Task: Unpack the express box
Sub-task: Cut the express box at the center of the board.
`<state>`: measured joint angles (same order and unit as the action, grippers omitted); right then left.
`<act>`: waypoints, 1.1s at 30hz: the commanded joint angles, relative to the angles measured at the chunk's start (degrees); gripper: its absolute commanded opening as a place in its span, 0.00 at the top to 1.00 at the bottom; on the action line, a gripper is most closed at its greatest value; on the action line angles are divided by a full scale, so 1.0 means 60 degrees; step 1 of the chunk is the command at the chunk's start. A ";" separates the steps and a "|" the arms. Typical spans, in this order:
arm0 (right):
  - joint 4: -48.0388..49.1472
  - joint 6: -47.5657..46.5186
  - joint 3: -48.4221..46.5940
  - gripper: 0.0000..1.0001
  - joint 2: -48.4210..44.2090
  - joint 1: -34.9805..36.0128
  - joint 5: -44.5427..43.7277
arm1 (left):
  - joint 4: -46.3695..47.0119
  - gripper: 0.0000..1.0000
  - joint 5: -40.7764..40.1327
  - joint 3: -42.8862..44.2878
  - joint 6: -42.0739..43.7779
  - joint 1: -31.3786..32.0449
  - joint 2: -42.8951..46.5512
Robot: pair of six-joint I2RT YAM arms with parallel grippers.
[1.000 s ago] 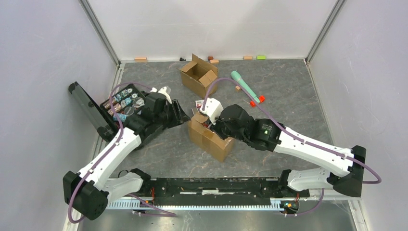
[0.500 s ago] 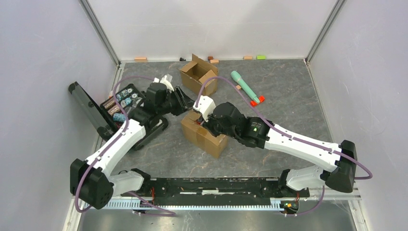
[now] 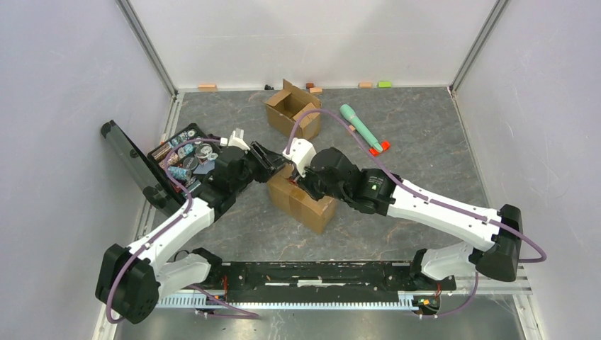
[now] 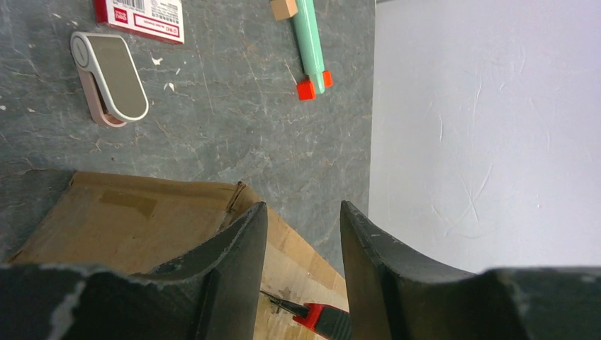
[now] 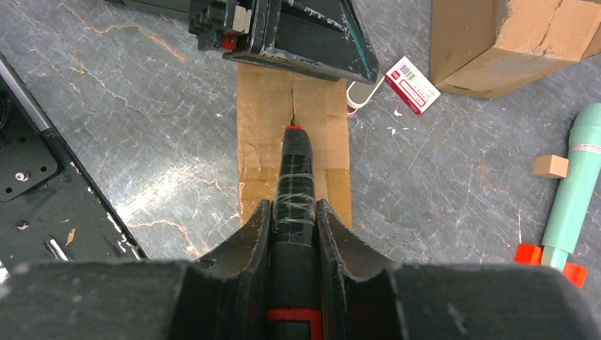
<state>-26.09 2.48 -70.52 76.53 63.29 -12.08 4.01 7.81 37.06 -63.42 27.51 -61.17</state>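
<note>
Overhead, arms hide the box seam at centre; the right wrist view shows right gripper clenching the knife there; left gripper gapes, empty.

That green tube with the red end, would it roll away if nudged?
Probably only a little: the green tube looks round, so it may roll, but the red blocks at its end look square and should stop it. It seems stiff plastic, unlikely to bend.

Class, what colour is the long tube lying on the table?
The tube is mint green with red end pieces; clearest in the right wrist view.
</note>
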 commanded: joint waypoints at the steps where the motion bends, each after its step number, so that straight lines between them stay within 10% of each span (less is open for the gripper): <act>1: -0.0947 0.0418 -0.0981 1.00 0.0209 0.0020 -0.0001 | -0.0609 0.49 -0.1185 -0.0610 0.0085 0.0015 0.0137; 33: -0.1572 0.1522 0.0542 1.00 -0.1174 0.0014 -0.0910 | -0.0606 0.50 -0.0993 0.0403 0.1194 -0.0068 -0.0993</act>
<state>-34.74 10.26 -68.49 69.17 63.24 -16.08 8.97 5.02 36.25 -62.57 28.21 -63.53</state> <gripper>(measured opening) 0.267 0.495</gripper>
